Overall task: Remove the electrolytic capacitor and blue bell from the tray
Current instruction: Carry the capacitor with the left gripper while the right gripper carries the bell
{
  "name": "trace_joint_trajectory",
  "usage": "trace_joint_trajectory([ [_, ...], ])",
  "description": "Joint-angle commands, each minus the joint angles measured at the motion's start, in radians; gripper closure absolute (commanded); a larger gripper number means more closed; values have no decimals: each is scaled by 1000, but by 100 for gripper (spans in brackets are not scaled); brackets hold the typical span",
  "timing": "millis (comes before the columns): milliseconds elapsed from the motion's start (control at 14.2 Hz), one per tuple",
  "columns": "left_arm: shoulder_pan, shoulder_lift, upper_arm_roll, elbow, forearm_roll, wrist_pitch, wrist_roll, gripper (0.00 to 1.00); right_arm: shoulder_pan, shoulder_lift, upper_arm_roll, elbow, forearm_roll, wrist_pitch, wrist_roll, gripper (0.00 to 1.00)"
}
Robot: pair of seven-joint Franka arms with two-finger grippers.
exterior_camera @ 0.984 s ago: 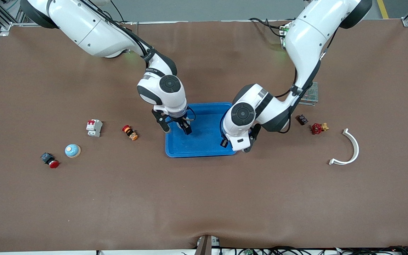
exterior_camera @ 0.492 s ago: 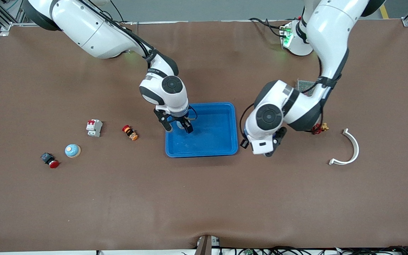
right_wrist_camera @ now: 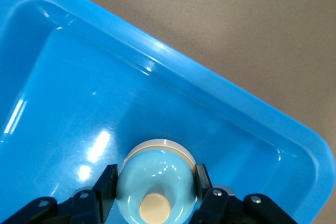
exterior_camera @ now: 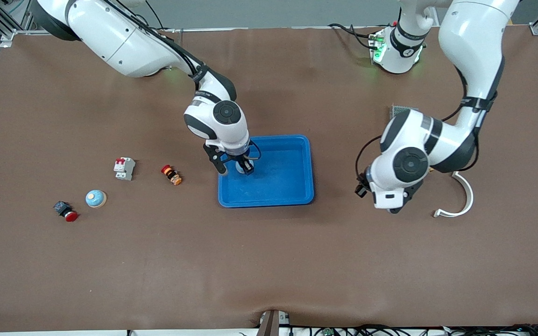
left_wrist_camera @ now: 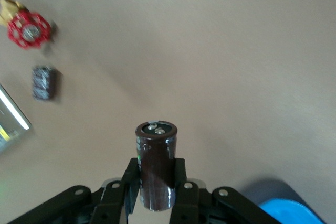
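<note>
My right gripper (exterior_camera: 235, 167) is low inside the blue tray (exterior_camera: 292, 191), at the corner toward the right arm's end. It is shut on a light-blue bell with a tan button (right_wrist_camera: 156, 190). In the right wrist view the bell sits between my fingers (right_wrist_camera: 107, 181) over the tray floor (right_wrist_camera: 63, 93). My left gripper (exterior_camera: 392, 207) is over bare table between the tray and a white curved piece. It is shut on a dark brown cylindrical capacitor (left_wrist_camera: 156, 166), which is hidden in the front view.
A second light-blue bell (exterior_camera: 95, 199), a red push button (exterior_camera: 66, 212), a white circuit breaker (exterior_camera: 124, 168) and a small orange part (exterior_camera: 171, 174) lie toward the right arm's end. A white curved piece (exterior_camera: 463, 196), a red valve (left_wrist_camera: 29, 29) and a small dark part (left_wrist_camera: 43, 82) lie near my left gripper.
My left arm has swung away from the tray's edge toward its own end of the table, carrying the capacitor. My right gripper has stayed in the tray with the bell.
</note>
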Motion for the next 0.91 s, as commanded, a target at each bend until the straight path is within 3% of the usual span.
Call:
trace_joint_trajectory([
  [0,63,-53,-5,-73,9,0,100,100,-25,-3,33,44,22,-38,8,100],
  [281,142,-51,-3,-98,13,3,241,100,-178,-11,180,145,86,-294,-265,100],
  [562,215,-47,-5,-129,73,26,341,100,-458,-14,355,153,97,-402,-591,100],
  [703,224,-41,-1,-141,81,54,371,100,-555,-17,398,150,92,-457,-750,100],
  [843,259,-30,0,-150,84,89,414,100,-617,-60,401,129,88,-459,-888,100],
])
